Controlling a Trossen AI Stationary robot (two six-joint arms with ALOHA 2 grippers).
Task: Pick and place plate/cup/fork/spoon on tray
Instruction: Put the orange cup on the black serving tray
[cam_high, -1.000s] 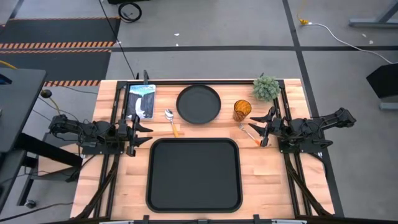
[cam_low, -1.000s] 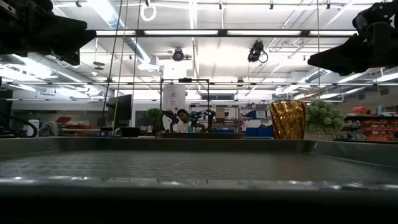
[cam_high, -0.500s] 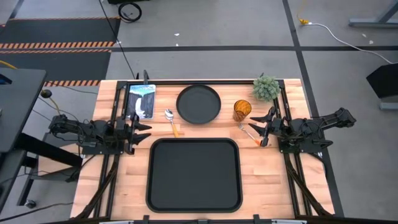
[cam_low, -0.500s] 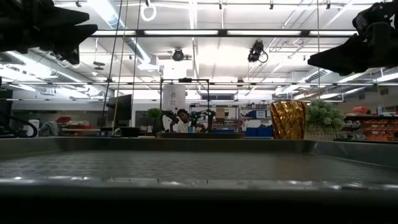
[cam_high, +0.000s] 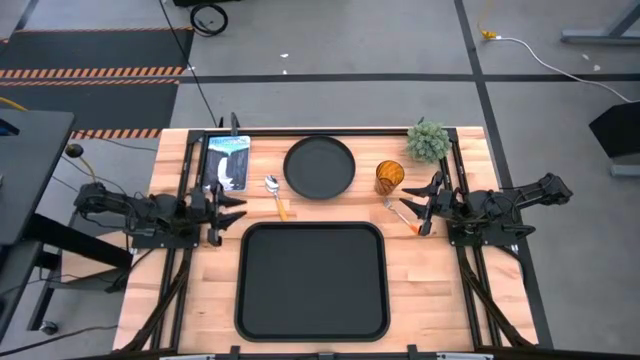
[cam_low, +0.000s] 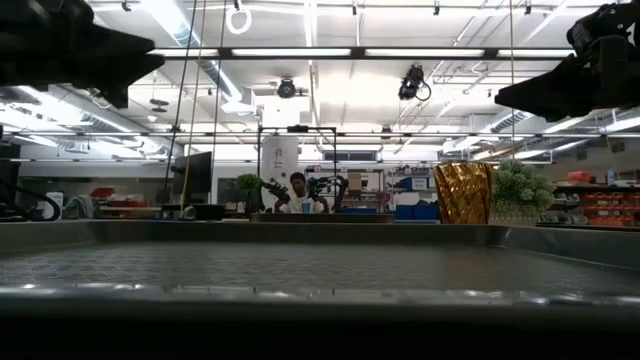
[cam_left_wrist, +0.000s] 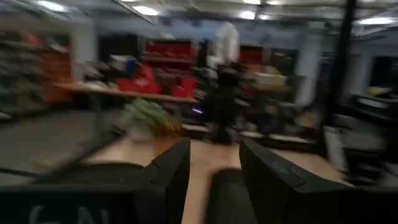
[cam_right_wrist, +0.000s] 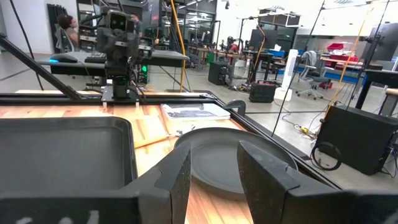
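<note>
Fork (cam_high: 404, 214) beside right fingers (cam_high: 431, 184), untouched

left wrist view: motion-blurred all over, room and table just smears
fork (cam_high: 405, 214): beside the right gripper (cam_high: 432, 203), tines too small to make out
tray (cam_low: 320, 262): low view cuts its near rim, and it hides the spoon and fork behind it
cup (cam_low: 462, 192): base hidden behind the tray wall
</note>
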